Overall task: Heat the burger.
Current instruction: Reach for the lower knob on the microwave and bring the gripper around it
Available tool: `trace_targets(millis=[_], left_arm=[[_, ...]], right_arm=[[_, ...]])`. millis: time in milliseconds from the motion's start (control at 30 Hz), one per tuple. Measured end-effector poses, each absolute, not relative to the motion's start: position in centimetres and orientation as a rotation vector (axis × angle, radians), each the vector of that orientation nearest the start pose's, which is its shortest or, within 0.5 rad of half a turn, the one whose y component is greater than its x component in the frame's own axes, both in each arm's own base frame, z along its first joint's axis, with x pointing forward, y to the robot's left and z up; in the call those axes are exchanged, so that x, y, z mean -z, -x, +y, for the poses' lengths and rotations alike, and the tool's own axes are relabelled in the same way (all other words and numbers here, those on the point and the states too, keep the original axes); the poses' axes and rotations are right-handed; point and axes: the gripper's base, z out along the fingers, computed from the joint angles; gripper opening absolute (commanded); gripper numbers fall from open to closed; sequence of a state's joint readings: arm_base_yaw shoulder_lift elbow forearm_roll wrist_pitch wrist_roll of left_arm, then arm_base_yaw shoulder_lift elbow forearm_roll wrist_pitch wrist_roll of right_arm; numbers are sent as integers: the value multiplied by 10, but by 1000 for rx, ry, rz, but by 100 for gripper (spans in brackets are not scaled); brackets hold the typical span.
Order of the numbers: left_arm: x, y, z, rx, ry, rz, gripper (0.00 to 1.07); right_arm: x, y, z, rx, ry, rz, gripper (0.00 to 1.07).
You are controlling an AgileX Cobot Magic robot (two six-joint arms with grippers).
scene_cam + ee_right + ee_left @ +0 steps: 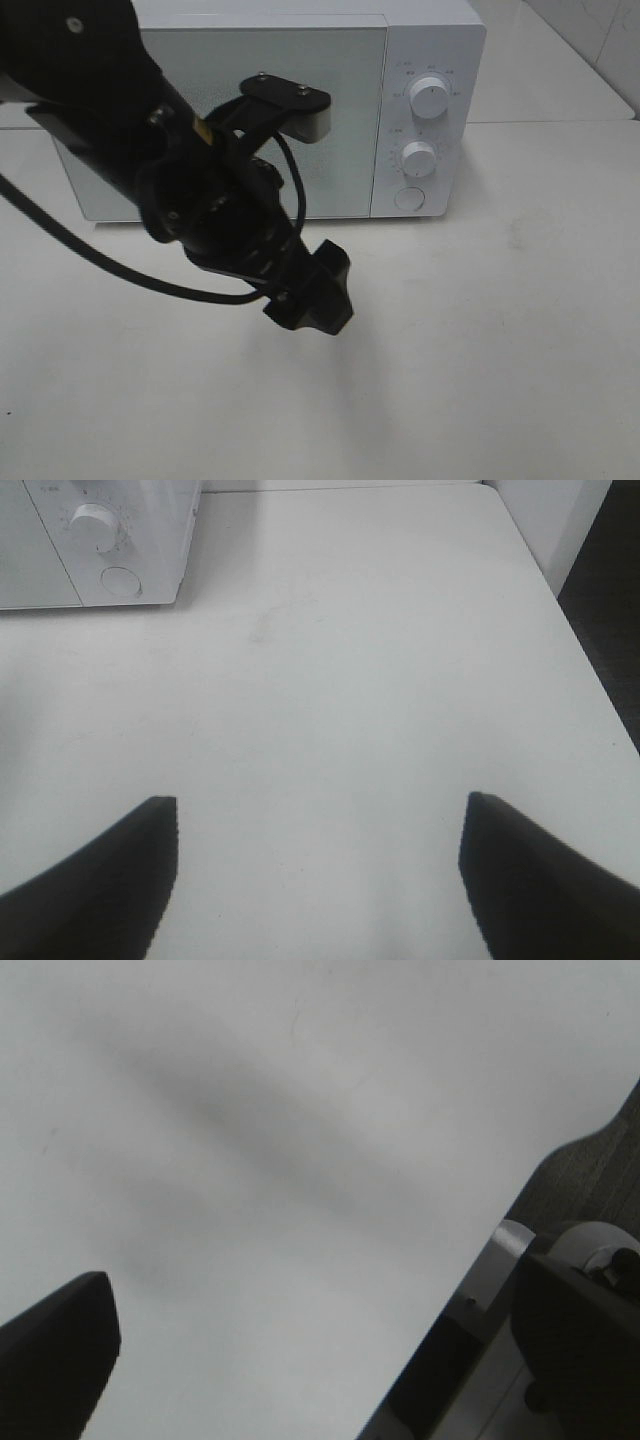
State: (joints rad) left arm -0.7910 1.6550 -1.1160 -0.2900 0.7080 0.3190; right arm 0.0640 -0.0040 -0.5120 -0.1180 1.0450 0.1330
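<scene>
White microwave (350, 60) stands closed; right hand (320, 802) open above table (350, 630).

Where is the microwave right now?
In the high view the microwave stands at the back of the table, left of centre, behind the left arm. Its knobs are on its right side.

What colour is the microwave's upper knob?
The upper knob is white; the exterior high view shows it best.
</scene>
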Motion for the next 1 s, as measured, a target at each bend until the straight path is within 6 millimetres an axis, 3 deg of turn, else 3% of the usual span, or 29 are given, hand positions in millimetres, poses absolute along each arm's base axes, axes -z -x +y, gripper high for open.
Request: trace_targets(millis=[67, 100, 167, 200, 233, 267, 333, 400, 433, 467, 533, 567, 633, 667, 700, 867, 1000], left_arm=[[-241, -228, -231, 437, -1158, 2549, 100], [-241, -228, -231, 437, -1158, 2549, 100], [-253, -235, -207, 428, -1062, 2610, 100], [-253, -235, -207, 428, -1062, 2610, 100], [-259, -240, -190, 421, -999, 2645, 100], [-259, -240, -190, 421, -999, 2645, 100], [-269, -247, -161, 407, -882, 2713, 100], [-272, -249, -150, 403, -840, 2738, 100], [-277, -251, -131, 391, -761, 2784, 100], [-277, -251, -131, 391, -761, 2784, 100], [-284, -251, -101, 379, -640, 2855, 100], [-284, -251, -101, 379, -640, 2855, 100], [-291, -250, -72, 360, -503, 2902, 100], [-291, -250, -72, 360, -503, 2902, 100], [-297, -249, -56, 336, -405, 2905, 100], [-309, -239, -27, 261, -199, 2884, 100], [-318, -211, -3, 152, -38, 2841, 100]], right_arm=[[-282, 6, -10, 15, -75, 2006, 76], [-282, 6, -10, 15, -75, 2006, 76], [-282, 6, -10, 15, -75, 2006, 76], [-282, 6, -10, 15, -75, 2006, 76], [-282, 6, -10, 15, -75, 2006, 76], [-282, 6, -10, 15, -75, 2006, 76], [-282, 6, -10, 15, -75, 2006, 76], [-282, 6, -10, 15, -75, 2006, 76], [-282, 6, -10, 15, -75, 2006, 76], [-282, 6, -10, 15, -75, 2006, 76], [-282, 6, -10, 15, -75, 2006, 76], [-282, 6, -10, 15, -75, 2006, 76], [-282, 6, -10, 15, -75, 2006, 76], [-282, 6, -10, 15, -75, 2006, 76], [-282, 6, -10, 15, -75, 2006, 76], [-282, 6, -10, 15, -75, 2006, 76], [-282, 6, -10, 15, -75, 2006, 76]])
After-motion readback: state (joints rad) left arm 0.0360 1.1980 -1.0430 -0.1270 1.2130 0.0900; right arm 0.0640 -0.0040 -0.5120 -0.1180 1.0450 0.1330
